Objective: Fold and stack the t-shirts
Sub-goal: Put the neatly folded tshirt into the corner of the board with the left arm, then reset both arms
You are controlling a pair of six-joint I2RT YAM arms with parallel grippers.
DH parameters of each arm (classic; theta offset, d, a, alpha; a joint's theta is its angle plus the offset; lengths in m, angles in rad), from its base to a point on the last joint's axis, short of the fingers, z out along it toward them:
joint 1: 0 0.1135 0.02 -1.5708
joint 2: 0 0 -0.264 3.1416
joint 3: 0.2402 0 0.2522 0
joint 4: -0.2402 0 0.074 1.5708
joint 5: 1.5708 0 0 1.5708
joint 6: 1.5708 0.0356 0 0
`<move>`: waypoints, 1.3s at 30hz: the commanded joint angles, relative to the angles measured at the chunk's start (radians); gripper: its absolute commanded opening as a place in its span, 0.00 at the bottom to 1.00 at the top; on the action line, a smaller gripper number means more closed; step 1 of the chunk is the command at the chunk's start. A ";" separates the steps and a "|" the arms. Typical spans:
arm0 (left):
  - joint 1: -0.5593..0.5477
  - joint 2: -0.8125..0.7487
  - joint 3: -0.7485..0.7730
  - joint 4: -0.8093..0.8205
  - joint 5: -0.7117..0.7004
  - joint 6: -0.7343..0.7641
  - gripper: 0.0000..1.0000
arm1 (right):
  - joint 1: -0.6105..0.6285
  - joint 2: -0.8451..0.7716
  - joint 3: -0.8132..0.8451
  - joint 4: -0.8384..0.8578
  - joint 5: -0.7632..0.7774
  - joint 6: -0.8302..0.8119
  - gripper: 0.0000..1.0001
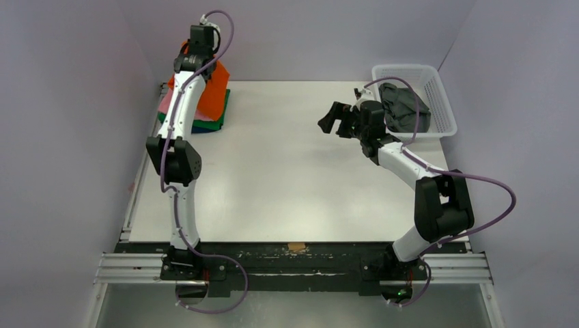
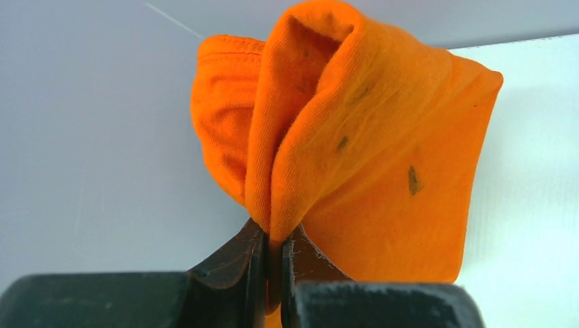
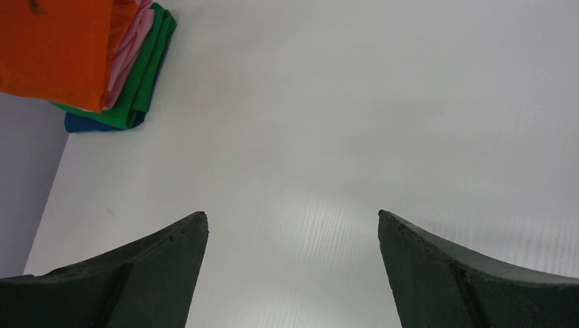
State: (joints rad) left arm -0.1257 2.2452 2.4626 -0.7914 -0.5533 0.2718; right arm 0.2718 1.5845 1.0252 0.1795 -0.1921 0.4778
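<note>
My left gripper (image 2: 273, 236) is shut on a bunched fold of the bright orange t-shirt (image 2: 355, 157), which hangs over the stack at the table's far left (image 1: 213, 92). The stack holds folded pink (image 3: 130, 51), green (image 3: 147, 75) and navy blue (image 3: 92, 124) shirts, with the orange shirt (image 3: 54, 48) on top. My right gripper (image 3: 292, 217) is open and empty above bare table, right of centre (image 1: 334, 119). A dark grey t-shirt (image 1: 404, 108) lies crumpled in the basket.
A white plastic lattice basket (image 1: 437, 85) stands at the far right corner, close behind my right gripper. Grey walls enclose the white table (image 1: 287, 178) on the left, back and right.
</note>
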 commanded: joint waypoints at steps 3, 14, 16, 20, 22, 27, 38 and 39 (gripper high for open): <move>0.073 0.010 0.049 0.094 0.011 -0.032 0.00 | -0.005 0.007 0.034 0.006 0.031 -0.017 0.94; 0.219 0.067 0.030 0.097 -0.009 -0.243 0.63 | -0.006 -0.019 0.046 -0.050 0.106 -0.001 0.95; 0.232 0.017 -0.010 0.090 -0.033 -0.322 0.95 | -0.010 -0.037 0.045 -0.073 0.163 0.028 0.98; 0.236 -0.128 -0.125 0.076 0.061 -0.435 1.00 | -0.065 -0.036 0.079 -0.158 0.119 0.096 0.99; 0.236 -0.205 -0.194 0.066 0.150 -0.500 1.00 | -0.089 -0.037 0.070 -0.149 0.061 0.122 0.99; 0.225 -0.421 -0.474 0.115 0.396 -0.660 1.00 | -0.092 -0.077 0.036 -0.153 0.047 0.123 0.99; -0.062 -1.021 -1.387 0.409 0.487 -0.825 1.00 | -0.092 -0.337 -0.161 -0.178 0.286 0.071 0.99; -0.081 -1.063 -1.456 0.410 0.474 -0.833 1.00 | -0.092 -0.363 -0.179 -0.178 0.296 0.070 0.99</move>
State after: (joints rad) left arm -0.1303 1.3071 1.2240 -0.4629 -0.1024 -0.4839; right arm 0.1776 1.3106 0.9085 0.0063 -0.0261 0.5755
